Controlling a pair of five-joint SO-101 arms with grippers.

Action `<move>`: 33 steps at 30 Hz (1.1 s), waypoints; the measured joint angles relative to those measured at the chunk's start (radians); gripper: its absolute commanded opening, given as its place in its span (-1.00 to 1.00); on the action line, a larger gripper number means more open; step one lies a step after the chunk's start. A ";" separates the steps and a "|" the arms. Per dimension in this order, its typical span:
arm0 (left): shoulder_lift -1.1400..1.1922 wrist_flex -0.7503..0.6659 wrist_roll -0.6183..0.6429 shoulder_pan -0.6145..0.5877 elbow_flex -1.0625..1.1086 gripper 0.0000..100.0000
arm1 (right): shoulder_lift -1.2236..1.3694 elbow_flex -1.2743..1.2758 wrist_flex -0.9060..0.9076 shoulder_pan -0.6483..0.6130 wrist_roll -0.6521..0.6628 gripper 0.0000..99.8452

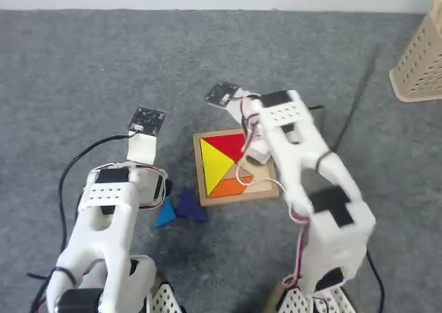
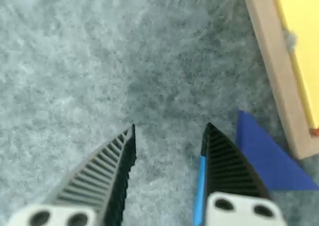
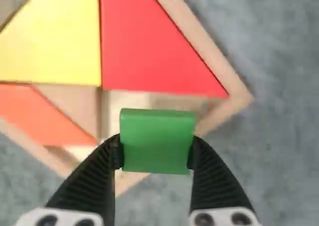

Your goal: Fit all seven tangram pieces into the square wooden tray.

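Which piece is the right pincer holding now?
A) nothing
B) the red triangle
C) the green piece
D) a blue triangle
C: in the right wrist view, the right pincer is closed on the green piece, with the wooden tray seen behind it.

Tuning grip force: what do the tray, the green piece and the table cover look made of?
The tray looks like pale bare wood, matte, with faint grain on its rim. The green piece is smooth and evenly coloured with rounded edges: painted wood or plastic, cannot tell which. The table cover looks like grey felt or short-pile carpet, with fuzzy fibres visible.
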 measured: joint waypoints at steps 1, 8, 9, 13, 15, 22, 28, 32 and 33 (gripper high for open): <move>0.000 0.000 0.000 0.000 0.000 -0.59 | 0.026 -0.014 0.000 -0.003 0.000 -0.99; -0.002 0.000 0.000 0.000 0.000 -0.59 | 0.049 -0.038 0.002 -0.035 0.000 -0.98; -0.002 0.000 0.000 0.000 0.000 -0.59 | 0.051 -0.038 0.012 -0.048 0.006 -0.96; -0.002 0.000 0.000 0.000 0.000 -0.59 | 0.051 -0.038 0.048 -0.074 0.040 -0.81; -0.002 0.000 0.000 0.000 0.000 -0.59 | 0.051 -0.038 0.054 -0.075 0.040 -0.77; -0.002 0.000 0.000 0.000 0.000 -0.59 | 0.051 -0.046 0.057 -0.077 0.005 -0.74; -0.002 0.000 0.000 0.000 0.000 -0.59 | 0.051 -0.068 0.066 -0.075 -0.084 -0.71; -0.002 0.000 0.000 0.000 0.000 -0.59 | 0.051 -0.068 0.095 -0.077 -0.092 -0.61; -0.002 0.000 0.000 0.000 0.000 -0.59 | 0.051 -0.068 0.103 -0.077 -0.094 -0.61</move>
